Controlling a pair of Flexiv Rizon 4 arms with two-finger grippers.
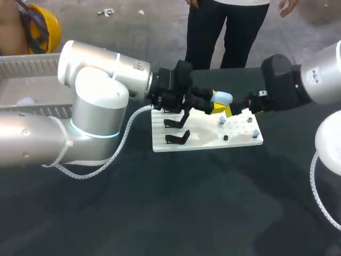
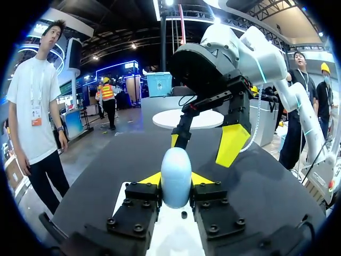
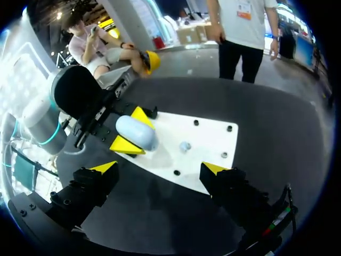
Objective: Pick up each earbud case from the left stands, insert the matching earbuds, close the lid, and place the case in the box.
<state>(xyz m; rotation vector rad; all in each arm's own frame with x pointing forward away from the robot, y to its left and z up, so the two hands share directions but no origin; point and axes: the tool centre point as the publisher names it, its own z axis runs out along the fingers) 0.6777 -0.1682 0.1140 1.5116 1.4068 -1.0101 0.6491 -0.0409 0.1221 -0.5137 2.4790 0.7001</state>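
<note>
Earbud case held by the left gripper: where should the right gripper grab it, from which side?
Probably its rounded free end: the earbud case sticks out past the yellow tips of the left gripper, which clamp its middle from two sides. Come from ahead of that gripper, where the open right gripper faces it.

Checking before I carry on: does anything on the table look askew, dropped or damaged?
Nothing stands out. The earbud case sits squarely in the left gripper, the right gripper is open facing it, and the white board lies flat.
</note>
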